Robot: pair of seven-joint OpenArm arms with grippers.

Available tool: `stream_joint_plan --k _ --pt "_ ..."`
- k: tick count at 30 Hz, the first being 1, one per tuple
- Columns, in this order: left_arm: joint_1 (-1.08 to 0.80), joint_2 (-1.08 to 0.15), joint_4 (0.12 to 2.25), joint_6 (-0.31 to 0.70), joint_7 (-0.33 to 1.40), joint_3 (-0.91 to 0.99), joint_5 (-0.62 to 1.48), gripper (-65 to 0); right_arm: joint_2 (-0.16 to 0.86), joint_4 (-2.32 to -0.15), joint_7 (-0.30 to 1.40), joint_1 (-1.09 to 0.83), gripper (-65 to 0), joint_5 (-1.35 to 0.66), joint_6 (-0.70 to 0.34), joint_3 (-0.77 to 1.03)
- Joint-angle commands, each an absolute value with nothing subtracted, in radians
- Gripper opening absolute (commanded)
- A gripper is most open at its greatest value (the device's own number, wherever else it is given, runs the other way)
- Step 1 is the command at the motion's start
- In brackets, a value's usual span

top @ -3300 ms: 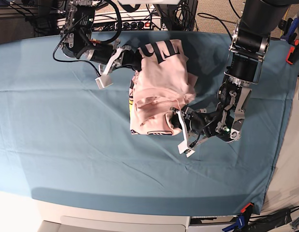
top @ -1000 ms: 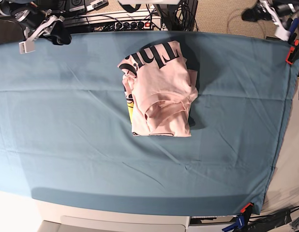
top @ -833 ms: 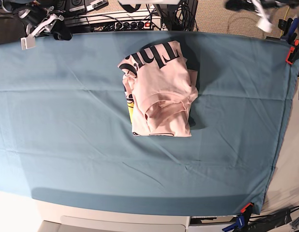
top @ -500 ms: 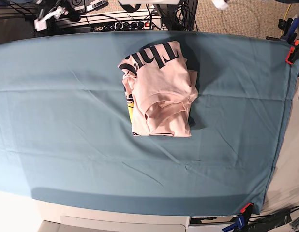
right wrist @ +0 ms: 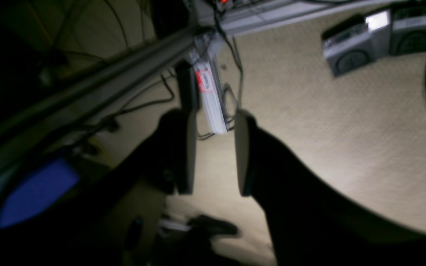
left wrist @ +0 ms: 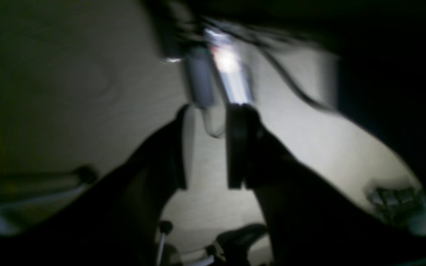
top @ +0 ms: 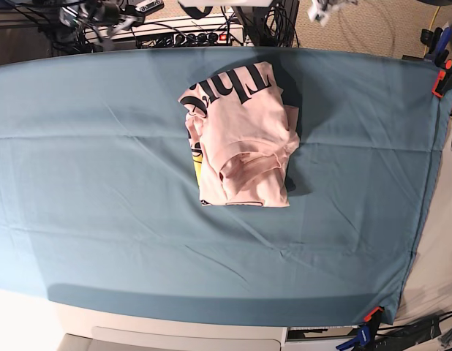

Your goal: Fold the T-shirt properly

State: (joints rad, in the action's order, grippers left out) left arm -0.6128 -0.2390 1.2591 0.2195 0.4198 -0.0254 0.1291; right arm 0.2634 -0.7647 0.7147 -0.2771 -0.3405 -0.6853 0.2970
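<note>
Since the earlier frames both arms have been pulled off the surface (top: 80,241) and swung back beyond its far edge; the T-shirt (top: 240,135) has not shifted since they let go.

Left tool (left wrist: 205,147): seen in its wrist view with fingers parted by a modest gap, nothing between them, only carpet and a blurred metal fitting beyond. In the base view just a blurred scrap of it is caught at the top right (top: 325,9).

Right tool (right wrist: 213,151): likewise set apart with an empty gap, pointed at carpet, cables and a frame rail. In the base view it is a blur at the top left (top: 102,14), over the electronics behind the surface.

T-shirt position: a compact, roughly rectangular pink bundle, slightly past centre toward the far edge of the teal cloth (top: 358,241), well apart from both tools. Black lettering is shown on the far half, a ribbed hem or sleeve edge is lapped across the middle, and a strip of yellow graphic is exposed along the camera-left edge.

Progress, judged: folding is essentially done. The bundle is bunched, not crisp: layers are uneven on the camera-right side and the near half is wrinkled. At most a tidy-up or flattening pass is left; otherwise the arms appear to be parked.
</note>
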Motion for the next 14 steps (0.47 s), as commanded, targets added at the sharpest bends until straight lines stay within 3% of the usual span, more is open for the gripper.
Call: stream_joint_plan --k 1,4,6,8,14 --pt "-0.601 -0.246 1.229 0.189 0.412 -0.024 0.131 -51.0 0.274 -0.760 0.691 -0.265 -46.4 -0.332 -0.667 0.263" --pt "-0.521 -0.244 1.106 0.106 0.409 -0.024 0.135 -51.0 0.274 -0.715 0.610 -0.238 -46.4 -0.319 -0.405 0.155" --pt "-0.469 -0.244 1.014 0.101 0.387 -0.024 0.135 -51.0 0.274 -0.677 0.538 -0.229 -46.4 -0.311 -0.256 0.104" --pt "-0.418 -0.244 0.923 0.101 0.366 -0.024 0.150 -51.0 0.267 -0.637 0.483 -0.216 -46.4 -0.249 -0.204 0.078" --pt "-0.295 -0.232 0.703 0.101 0.312 -0.024 0.274 -51.0 0.223 -0.565 0.459 -0.196 -46.4 -0.229 -0.189 0.073"
